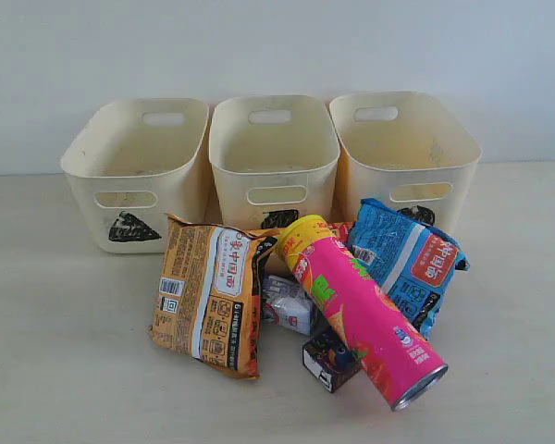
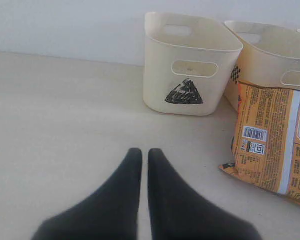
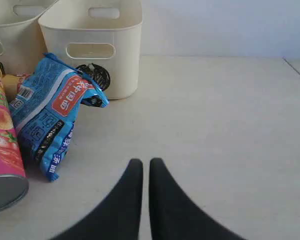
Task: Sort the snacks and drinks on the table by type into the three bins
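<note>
Three cream bins stand in a row at the back: triangle bin [image 1: 134, 171], middle bin [image 1: 274, 157], circle bin [image 1: 402, 153]. In front of them lies a pile: an orange bag [image 1: 208, 296], a pink tube with a yellow lid [image 1: 361, 310] on its side, and a blue bag [image 1: 407, 264]. A white and blue carton [image 1: 291, 305] and a dark purple carton [image 1: 330, 359] sit between the bag and the tube. My left gripper [image 2: 145, 152] is shut and empty over bare table, beside the orange bag [image 2: 272, 145]. My right gripper [image 3: 146, 162] is shut and empty, beside the blue bag [image 3: 50, 115].
Neither arm shows in the exterior view. The pale table [image 1: 55, 370] reaches a white wall [image 1: 277, 46] behind the bins. A sliver of a yellow-orange thing [image 3: 11, 84] peeks out behind the blue bag, mostly hidden.
</note>
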Controlling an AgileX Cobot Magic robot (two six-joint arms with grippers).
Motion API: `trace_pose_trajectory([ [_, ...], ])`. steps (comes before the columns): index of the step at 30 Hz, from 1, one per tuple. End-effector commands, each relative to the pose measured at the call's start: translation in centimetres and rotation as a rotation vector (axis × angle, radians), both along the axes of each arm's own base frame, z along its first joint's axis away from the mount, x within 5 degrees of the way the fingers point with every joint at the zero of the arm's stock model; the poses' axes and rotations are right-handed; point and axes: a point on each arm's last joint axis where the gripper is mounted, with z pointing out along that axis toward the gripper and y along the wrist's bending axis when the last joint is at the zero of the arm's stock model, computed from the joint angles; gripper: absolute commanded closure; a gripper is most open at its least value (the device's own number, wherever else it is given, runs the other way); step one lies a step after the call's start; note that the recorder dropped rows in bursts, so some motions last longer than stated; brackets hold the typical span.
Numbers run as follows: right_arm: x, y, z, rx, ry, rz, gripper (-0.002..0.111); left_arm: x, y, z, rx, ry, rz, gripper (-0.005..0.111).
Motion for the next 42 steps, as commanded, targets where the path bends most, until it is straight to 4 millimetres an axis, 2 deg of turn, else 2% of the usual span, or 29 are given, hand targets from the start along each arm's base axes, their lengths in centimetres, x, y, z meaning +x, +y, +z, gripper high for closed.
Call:
trace_pose_trajectory([
  [1, 0.0, 0.0, 0.1, 0.001, -0.02, -0.001, 0.106, 0.0, 0.0, 0.3, -0.012, -0.022, 0.005, 0.103],
  [4, 0.2, 0.0, 0.8, -0.002, -0.106, -0.001, 0.106, 0.0, 0.0, 0.3, -0.012, -0.022, 0.005, 0.103],
  [14, -0.3, -0.1, 5.2, 0.029, -0.589, -0.009, 0.106, 0.0, 0.0, 0.3, -0.012, -0.022, 0.005, 0.103],
  [15, -0.5, -0.1, 5.7, 0.096, -0.651, -0.007, 0.106, 0.0, 0.0, 0.3, -0.012, -0.022, 0.005, 0.103],
  [16, -0.7, -0.2, 6.3, 0.314, -0.703, 0.01, 0.106, 0.0, 0.0, 0.3, -0.012, -0.022, 0.005, 0.103],
  [17, -0.6, -0.2, 6.3, 0.41, -0.646, 0.017, 0.106, 0.0, 0.0, 0.3, -0.012, -0.022, 0.005, 0.103],
  [22, -0.5, -0.1, 9.7, 0.369, -0.599, 0.017, 0.106, 0.0, 0.0, 0.3, -0.012, -0.022, 0.005, 0.103],
  [24, 0.5, 0.0, 11.2, 0.367, -0.569, 0.011, 0.106, 0.0, 0.0, 0.3, -0.012, -0.022, 0.005, 0.103],
  [26, 2.4, 0.1, 12.9, 0.365, -0.514, 0.002, 0.106, 0.0, 0.0, 0.3, -0.012, -0.022, 0.005, 0.103],
  [30, 5.7, 0.2, 15.0, 0.413, -0.429, -0.013, 0.106, 0.0, 0.0, 0.3, -0.012, -0.022, 0.005, 0.103],
  [32, 7.6, 0.3, 15.6, 0.412, -0.386, -0.021, 0.106, 0.0, 0.0, 0.3, -0.012, -0.022, 0.005, 0.103],
  [37, 10.6, 0.6, 16.0, 0.464, -0.333, -0.03, 0.106, 0.0, 0.0, 0.3, -0.012, -0.022, 0.005, 0.103],
  [42, 13.6, 2.2, 16.1, 0.443, -0.203, 0.023, 0.106, 0.0, 0.0, 0.3, -0.012, -0.022, 0.005, 0.103],
])
